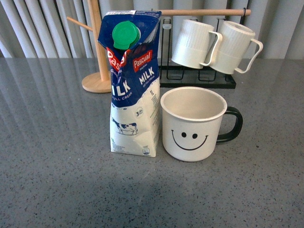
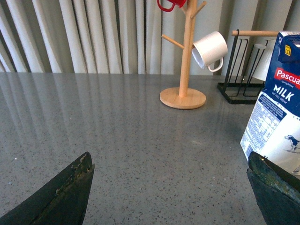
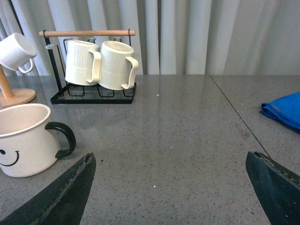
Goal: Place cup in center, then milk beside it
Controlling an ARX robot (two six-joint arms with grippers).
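The cream-white cup (image 1: pixel 192 124) with a black smiley face and black handle stands upright mid-table. The blue-and-white milk (image 1: pixel 132 85) carton with its green cap stands right beside it on its left, almost touching. No arm shows in the front view. In the left wrist view my left gripper (image 2: pixel 171 161) is open over bare table, the milk (image 2: pixel 277 112) just beyond one finger. In the right wrist view my right gripper (image 3: pixel 171 161) is open with nothing between its fingers, and the cup (image 3: pixel 24 139) sits off to one side of it.
A wooden mug tree (image 1: pixel 98 47) stands behind the carton. A black rack (image 1: pixel 197 78) with a wooden bar holds two white ribbed mugs (image 1: pixel 216 45) behind the cup. A blue cloth (image 3: pixel 285 108) lies at the edge of the right wrist view. Grey curtains back the grey speckled table (image 1: pixel 57 166).
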